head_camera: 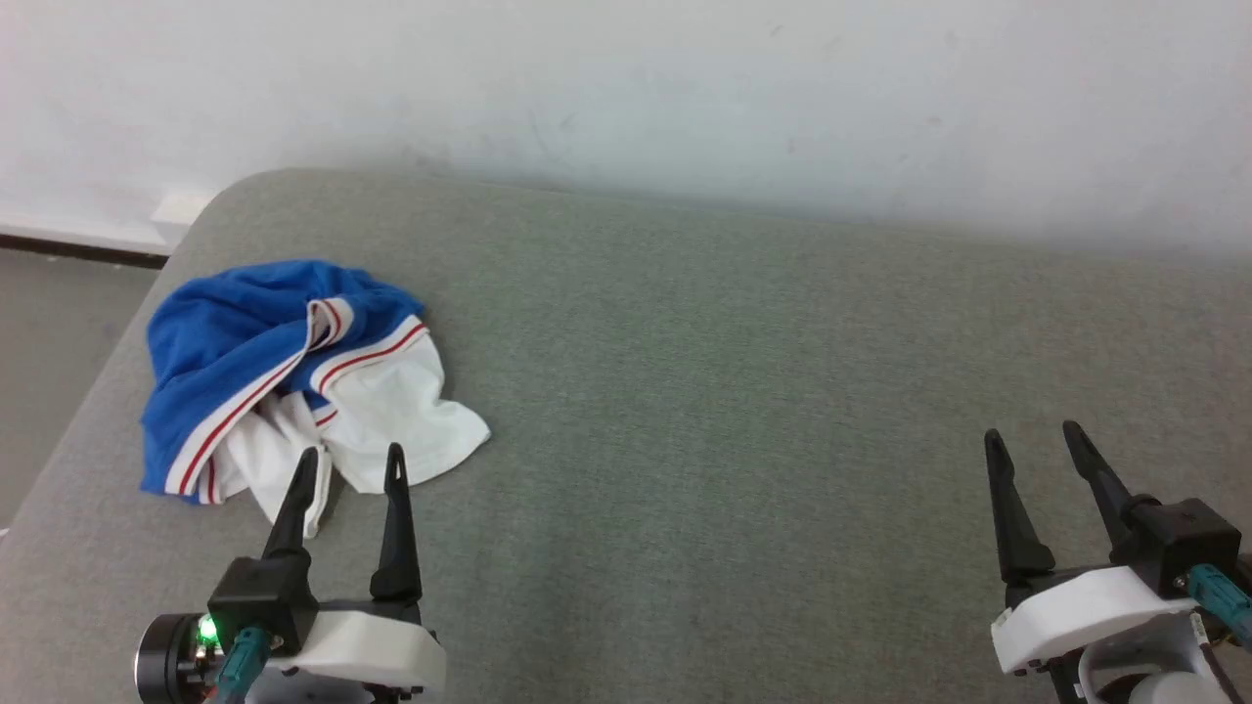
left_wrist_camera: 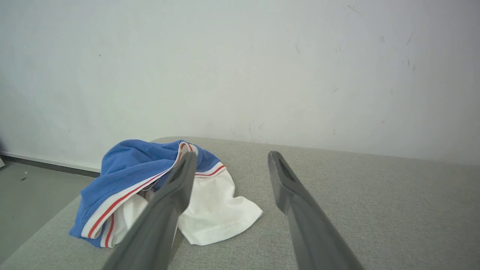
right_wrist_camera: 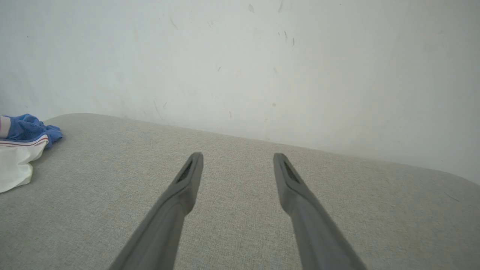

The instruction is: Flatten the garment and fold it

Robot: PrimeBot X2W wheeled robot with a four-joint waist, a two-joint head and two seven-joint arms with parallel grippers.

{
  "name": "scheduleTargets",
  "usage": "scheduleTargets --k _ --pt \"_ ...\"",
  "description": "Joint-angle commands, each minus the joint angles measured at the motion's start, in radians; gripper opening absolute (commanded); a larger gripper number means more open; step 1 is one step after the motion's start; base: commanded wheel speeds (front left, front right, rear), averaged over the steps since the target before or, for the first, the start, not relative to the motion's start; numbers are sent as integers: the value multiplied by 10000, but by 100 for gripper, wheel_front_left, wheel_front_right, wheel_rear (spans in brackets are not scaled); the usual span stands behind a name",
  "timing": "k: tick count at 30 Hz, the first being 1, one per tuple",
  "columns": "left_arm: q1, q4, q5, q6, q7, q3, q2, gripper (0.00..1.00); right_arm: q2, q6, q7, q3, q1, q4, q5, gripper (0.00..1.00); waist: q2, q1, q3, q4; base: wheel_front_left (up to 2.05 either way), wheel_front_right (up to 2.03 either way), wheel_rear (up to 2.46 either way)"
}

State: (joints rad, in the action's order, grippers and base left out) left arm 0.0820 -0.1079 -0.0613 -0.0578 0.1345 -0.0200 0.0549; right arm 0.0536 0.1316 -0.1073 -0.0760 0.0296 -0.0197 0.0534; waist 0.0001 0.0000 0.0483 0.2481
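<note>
The garment (head_camera: pixel 293 372) lies crumpled in a heap near the table's far left corner, blue cloth on top with white parts and red-and-white striped trim spilling toward me. My left gripper (head_camera: pixel 352 464) stands open just short of the garment's near white edge, nothing between its fingers. The left wrist view has the garment (left_wrist_camera: pixel 210 210) ahead and to the left of the open left gripper (left_wrist_camera: pixel 232 159). Far off at the lower right, my right gripper (head_camera: pixel 1032 438) is open over bare table. In the right wrist view the garment (right_wrist_camera: pixel 18 150) sits at the left edge, well away from the open right gripper (right_wrist_camera: pixel 238 157).
The grey cloth-covered table (head_camera: pixel 734 391) has a rounded far left corner, with floor (head_camera: pixel 59 332) beyond its left edge. A white wall (head_camera: pixel 626 88) runs close behind the table's far edge.
</note>
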Motion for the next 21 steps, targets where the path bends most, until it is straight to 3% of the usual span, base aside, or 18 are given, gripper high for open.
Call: scheduleTargets --k 1,21 --pt "194 -67 -67 -90 127 -17 -26 100 -17 -5 -29 12 101 62 -38 100 -1 0 54 270 0 0 0" --pt "588 -201 -317 -301 525 -136 -33 100 -23 -7 37 414 291 244 -240 100 -1 0 9 1804 0 0 0"
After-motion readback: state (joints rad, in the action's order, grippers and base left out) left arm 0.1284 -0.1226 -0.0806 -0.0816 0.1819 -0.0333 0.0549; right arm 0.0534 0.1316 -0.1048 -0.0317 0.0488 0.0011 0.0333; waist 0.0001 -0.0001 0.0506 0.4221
